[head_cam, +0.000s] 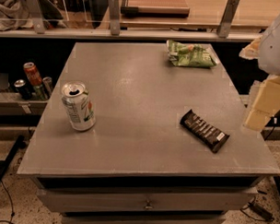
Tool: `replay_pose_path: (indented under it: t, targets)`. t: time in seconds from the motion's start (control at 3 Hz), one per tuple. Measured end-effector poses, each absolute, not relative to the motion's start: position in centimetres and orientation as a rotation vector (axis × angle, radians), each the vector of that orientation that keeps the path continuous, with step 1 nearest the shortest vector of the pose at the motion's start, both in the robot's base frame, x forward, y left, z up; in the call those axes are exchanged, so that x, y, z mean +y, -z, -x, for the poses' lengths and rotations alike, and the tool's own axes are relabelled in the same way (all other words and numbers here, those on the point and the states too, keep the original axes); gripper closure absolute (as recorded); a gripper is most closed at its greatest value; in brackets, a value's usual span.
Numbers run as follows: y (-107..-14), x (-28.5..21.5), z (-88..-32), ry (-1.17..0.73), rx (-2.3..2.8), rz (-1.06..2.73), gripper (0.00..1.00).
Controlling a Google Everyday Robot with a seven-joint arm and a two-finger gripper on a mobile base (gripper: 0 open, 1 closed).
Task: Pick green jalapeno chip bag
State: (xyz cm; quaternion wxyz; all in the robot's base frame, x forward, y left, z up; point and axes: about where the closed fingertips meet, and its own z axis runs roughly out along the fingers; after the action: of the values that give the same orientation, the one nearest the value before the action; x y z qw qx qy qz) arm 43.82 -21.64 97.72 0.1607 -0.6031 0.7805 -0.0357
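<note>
Spotted a small crinkled light-green foil chip bag lying flat at the far right corner of a grey flat tabletop, well apart from everything else.

Found the cream-coloured robot gripper hanging by the table's right edge, near a dark brown rectangular candy bar wrapper and touching nothing; it was spread open. Noted an opened silver-white soda can upright near the left edge and a red drink can on a low shelf beyond.
</note>
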Motion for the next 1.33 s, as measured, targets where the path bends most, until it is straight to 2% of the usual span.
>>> replay_pose_path:
  t: [0.67, 1.33]
  targets:
    - [-97.9, -22.4, -44.9, 0.128, 2.222, 1.666, 0.0]
    - [-97.4, -26.5, -54.0, 0.146, 2.183, 1.426, 0.0]
